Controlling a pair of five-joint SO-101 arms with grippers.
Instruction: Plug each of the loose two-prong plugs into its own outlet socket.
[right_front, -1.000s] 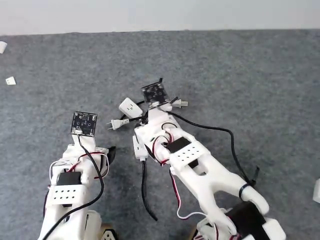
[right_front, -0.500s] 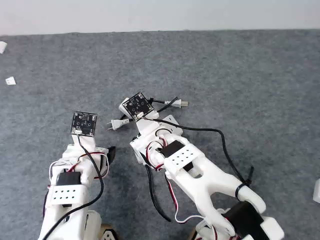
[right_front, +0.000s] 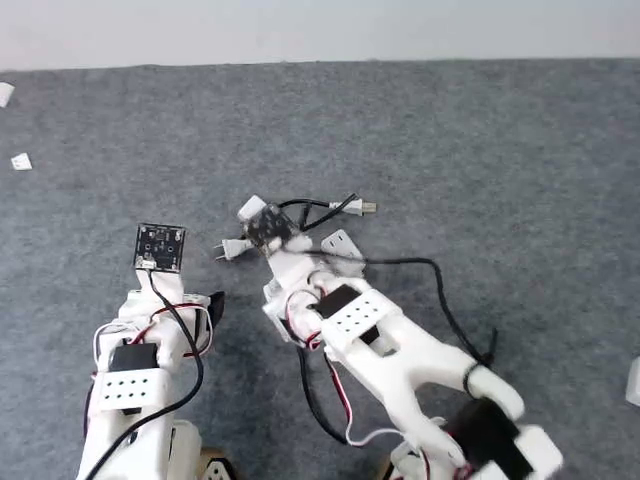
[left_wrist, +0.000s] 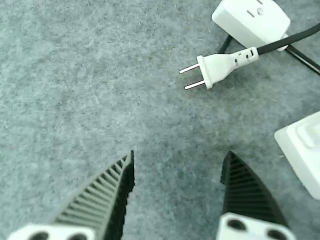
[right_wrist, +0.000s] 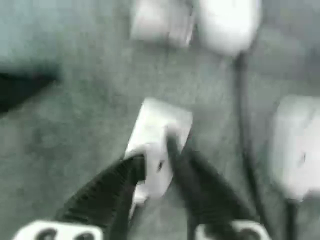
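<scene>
L end effector (left_wrist: 180, 156) partly open, empty, near white plastic two-prong plug (left_wrist: 218, 67) | R end effector (right_wrist: 156, 162) opening, empty, over white plastic outlet block (right_wrist: 162, 125)

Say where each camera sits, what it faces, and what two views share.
High view: fixed overhead, looking down at the grey mat; left arm and right arm show.
Left wrist view: on the left arm, facing a plug; open left claw shows.
Right wrist view: on the right arm, over a white block; right claw shows.
Shared: high and left wrist views show that plug.
</scene>
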